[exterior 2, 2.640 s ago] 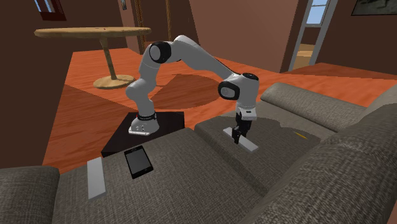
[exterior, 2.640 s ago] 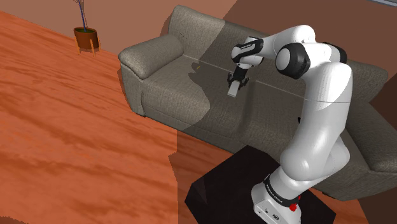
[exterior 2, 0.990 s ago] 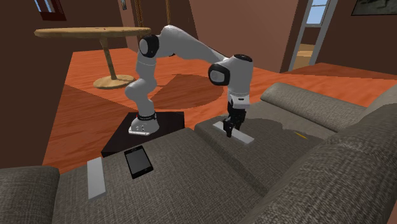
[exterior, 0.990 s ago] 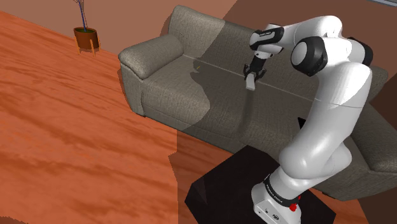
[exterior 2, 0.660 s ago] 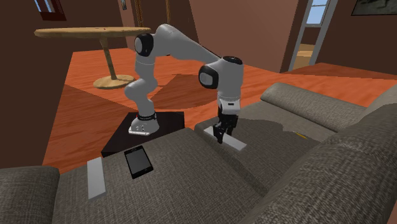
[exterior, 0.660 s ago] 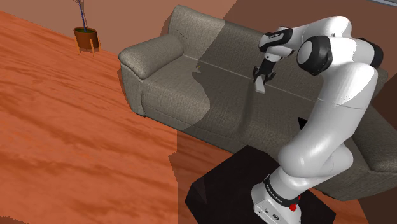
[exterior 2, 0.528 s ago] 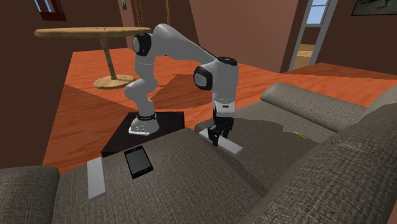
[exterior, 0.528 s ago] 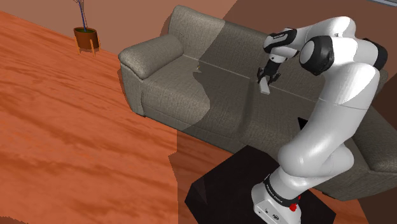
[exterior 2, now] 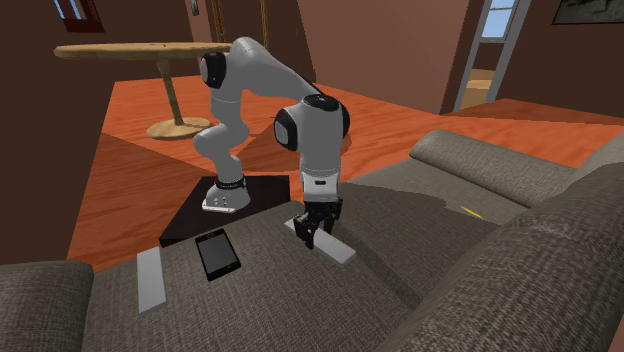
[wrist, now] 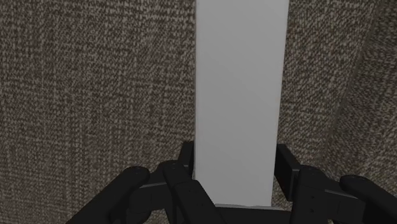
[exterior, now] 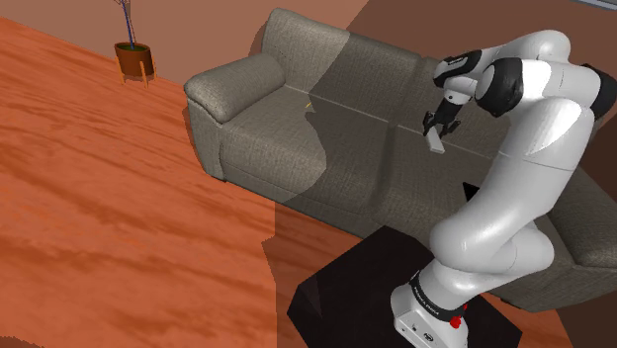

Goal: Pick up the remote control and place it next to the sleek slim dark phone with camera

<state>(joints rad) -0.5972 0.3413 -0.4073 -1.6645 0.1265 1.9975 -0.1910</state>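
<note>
The gripper (wrist: 235, 167) is clamped on the remote (wrist: 240, 95), its fingers (wrist: 286, 167) pressed to the two long edges near one end, so the pale grey slab runs straight out ahead of the hand over the sofa (wrist: 95, 83) fabric. In the second exterior view it hangs low over the seat, long axis slanting from upper left to lower right. The phone (exterior 2: 217, 253) lies flat on the seat, well apart to that view's left, bare cushion between. I judge the carry must go that way, ending beside the phone.
</note>
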